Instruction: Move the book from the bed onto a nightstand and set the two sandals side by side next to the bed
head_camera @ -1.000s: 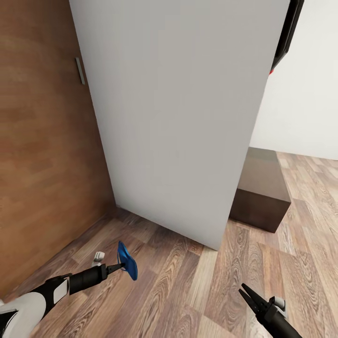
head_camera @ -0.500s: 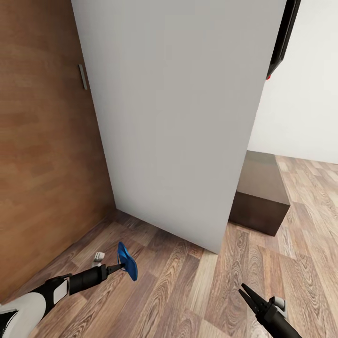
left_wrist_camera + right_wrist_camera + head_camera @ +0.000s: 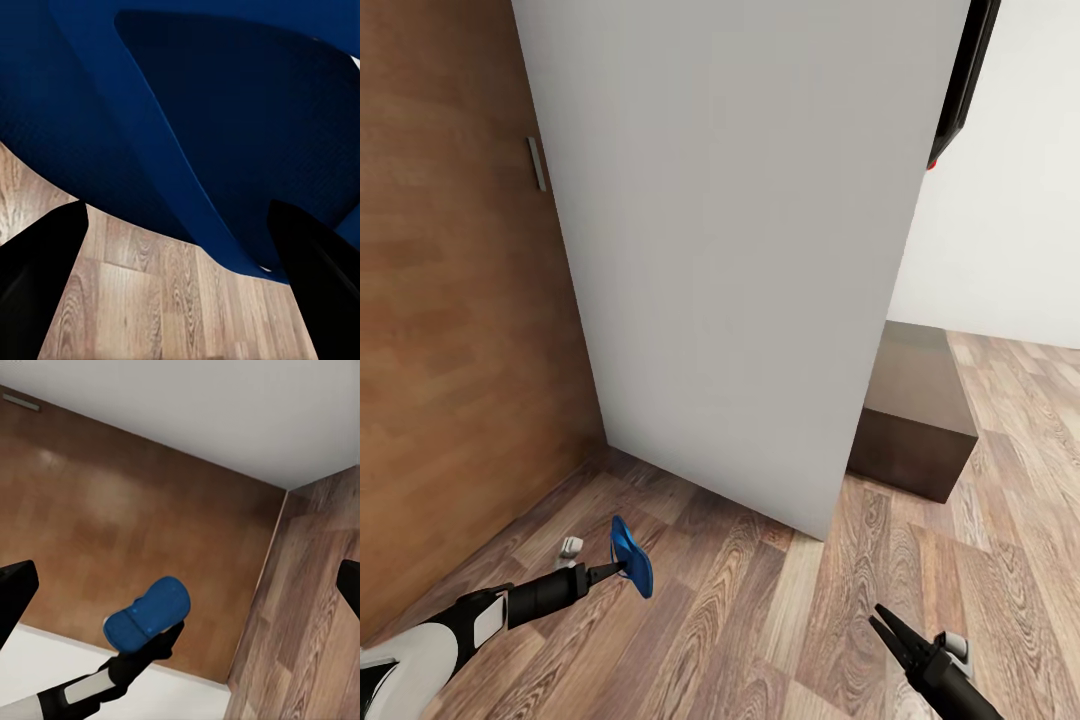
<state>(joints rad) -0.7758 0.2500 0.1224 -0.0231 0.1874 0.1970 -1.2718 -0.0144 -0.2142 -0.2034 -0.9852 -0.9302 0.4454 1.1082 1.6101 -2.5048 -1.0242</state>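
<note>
Blue sandal (image 3: 630, 555) pinched at seven o'clock in left jaws (image 3: 610, 568); right jaws (image 3: 884, 622) open, empty. Could slip from thin grip.

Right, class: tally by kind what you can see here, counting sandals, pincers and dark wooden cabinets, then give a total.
Blue sandal: 1
Pincers: 2, left pincer and right pincer
Dark wooden cabinet: 1
Total: 4

grey wall panel (image 3: 740, 250), brown wooden door (image 3: 460, 330), dark low cabinet (image 3: 915, 410)
</note>
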